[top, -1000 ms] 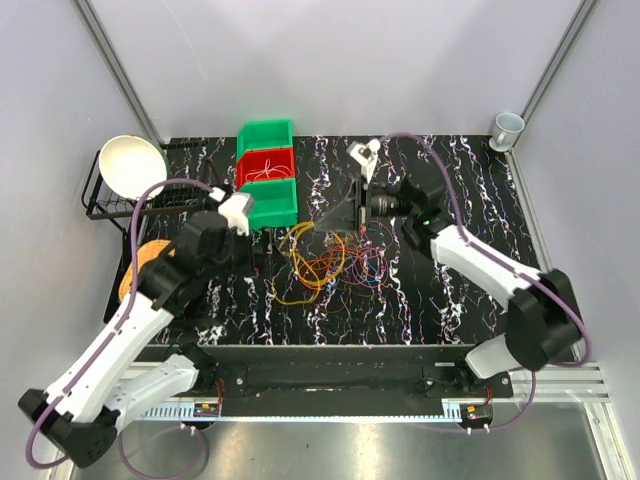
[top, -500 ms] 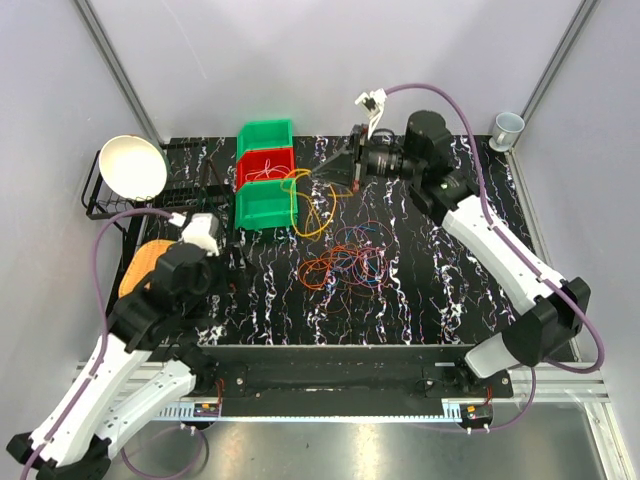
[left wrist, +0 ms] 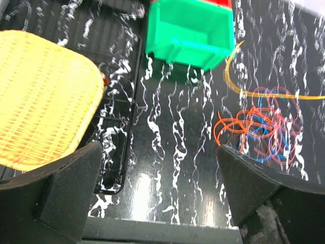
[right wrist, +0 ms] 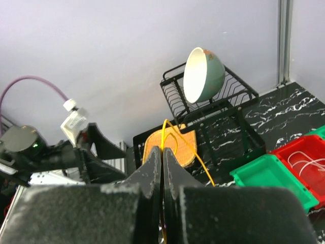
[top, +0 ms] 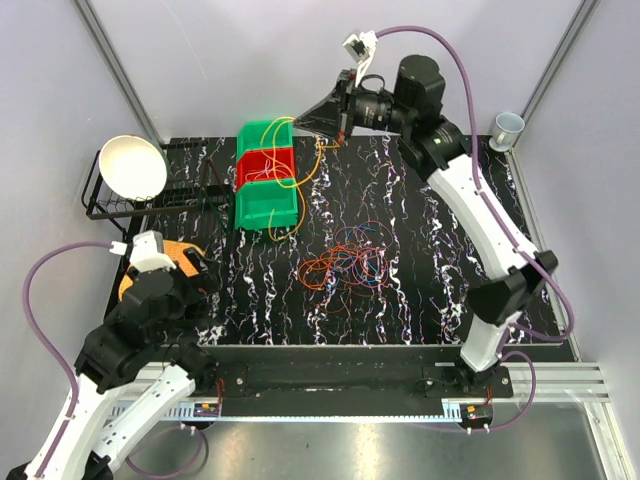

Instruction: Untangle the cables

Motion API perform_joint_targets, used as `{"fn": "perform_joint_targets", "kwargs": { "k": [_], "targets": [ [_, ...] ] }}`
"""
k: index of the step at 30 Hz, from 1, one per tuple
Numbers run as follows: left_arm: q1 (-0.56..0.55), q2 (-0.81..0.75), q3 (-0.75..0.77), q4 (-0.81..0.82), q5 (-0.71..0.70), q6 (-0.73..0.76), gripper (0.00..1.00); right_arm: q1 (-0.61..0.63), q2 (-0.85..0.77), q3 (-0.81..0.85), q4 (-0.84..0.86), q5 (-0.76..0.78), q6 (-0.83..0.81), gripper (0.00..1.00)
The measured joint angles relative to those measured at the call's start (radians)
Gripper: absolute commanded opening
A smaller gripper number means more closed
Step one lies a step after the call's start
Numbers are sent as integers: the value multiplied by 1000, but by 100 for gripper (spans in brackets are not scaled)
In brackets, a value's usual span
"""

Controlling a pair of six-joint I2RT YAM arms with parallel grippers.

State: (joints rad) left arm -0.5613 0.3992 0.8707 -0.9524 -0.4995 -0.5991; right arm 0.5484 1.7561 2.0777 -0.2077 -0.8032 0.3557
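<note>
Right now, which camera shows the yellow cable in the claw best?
The top external view: the whole yellow cable shows, hanging from the right claw over the bins. The right wrist view shows only a loop pinched at the claw tips; the left wrist view shows only its low end.

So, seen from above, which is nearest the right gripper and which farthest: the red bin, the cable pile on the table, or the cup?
Top view, from the right gripper, which is shut on a yellow cable:
1. Red bin, just below it to the left.
2. Cable pile, mid-table, further towards the arm bases.
3. Cup, far right corner.
</note>
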Motion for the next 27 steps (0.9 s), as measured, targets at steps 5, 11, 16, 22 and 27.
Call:
{"fn": "perform_joint_targets", "kwargs": {
  "k": [5, 11, 16, 22, 27],
  "targets": [
    [0, -27, 0, -1, -33, -17, 99, 2, 160, 201, -85, -1, -21, 0],
    [3, -27, 0, -1, -36, -24, 99, 7, 349, 462, -200, 2, -55, 0],
    [16, -27, 0, -1, -36, -24, 99, 8, 436, 577, -225, 1, -64, 0],
    [40, -25, 0, -1, -35, -24, 99, 8, 497, 613, -219, -5, -63, 0],
    [55, -24, 0, -1, -35, -23, 99, 11, 536, 590, -217, -11, -61, 0]
  ]
}}
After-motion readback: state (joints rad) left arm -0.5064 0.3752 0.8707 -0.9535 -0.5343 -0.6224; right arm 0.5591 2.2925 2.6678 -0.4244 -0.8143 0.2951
